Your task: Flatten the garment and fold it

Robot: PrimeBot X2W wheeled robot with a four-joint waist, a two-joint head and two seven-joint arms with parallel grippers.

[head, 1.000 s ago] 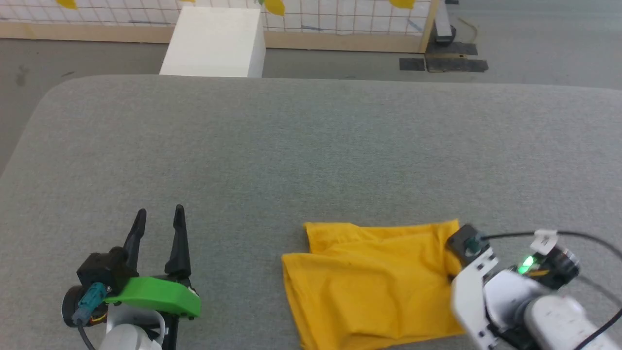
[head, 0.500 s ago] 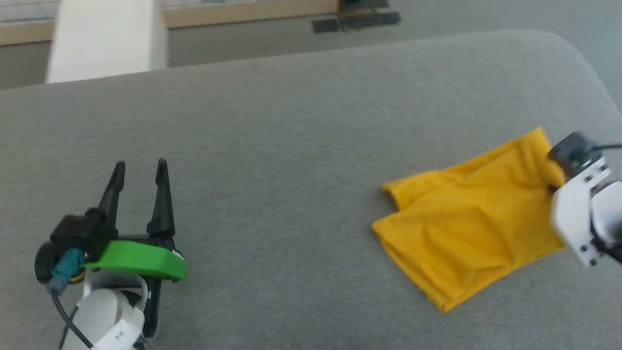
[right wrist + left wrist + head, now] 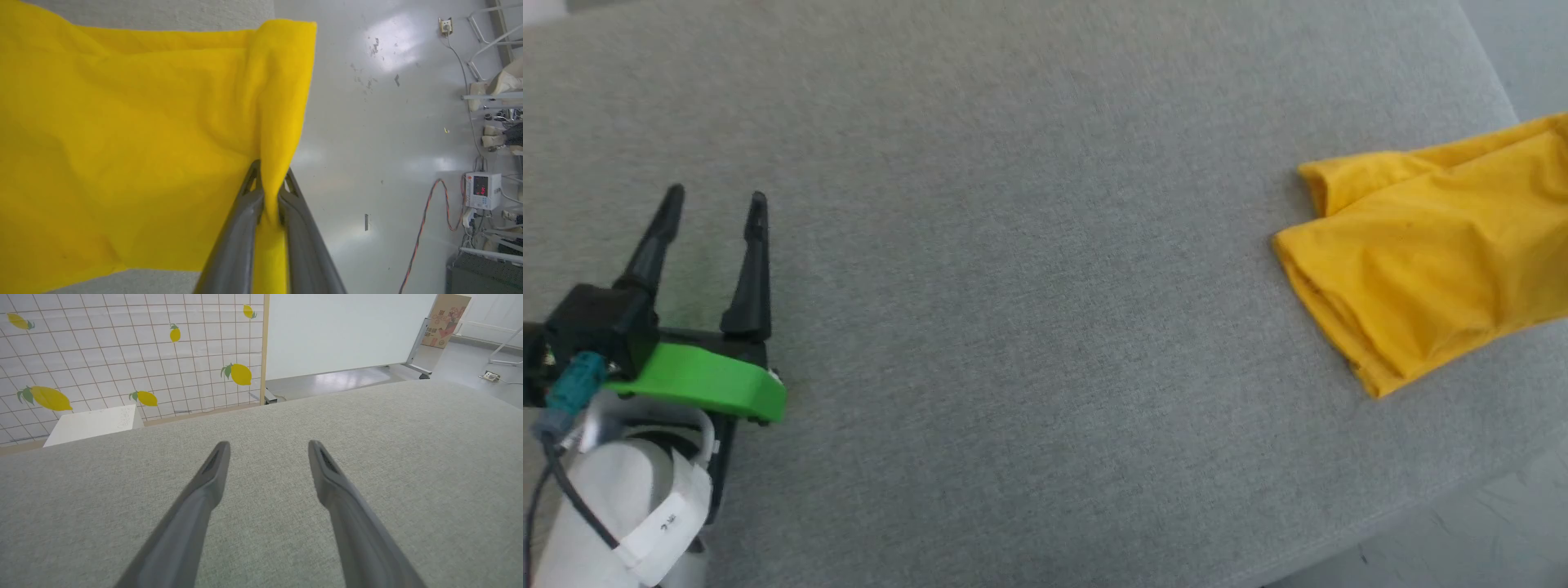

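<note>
Your left gripper (image 3: 716, 196): fingers spread wide, pointing forward low over worktop (image 3: 1029, 269) | your right gripper (image 3: 271, 173): pinched on shirt (image 3: 122, 139) fold, cloth spreading leftward.

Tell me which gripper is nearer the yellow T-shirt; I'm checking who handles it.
Right. The right gripper has its jaws shut on an edge of the yellow T-shirt; the left gripper sits open, far off to the shirt's left.

Edge fold of yellow garment (image 3: 122, 139) pinched tight between both fingers of right end effector (image 3: 269, 177). Rest of cloth spreads left over grey desk (image 3: 175, 12). Glossy floor (image 3: 359, 122) at right, with red cable (image 3: 425, 212) and small monitor box (image 3: 481, 190) showing red digits.
</note>
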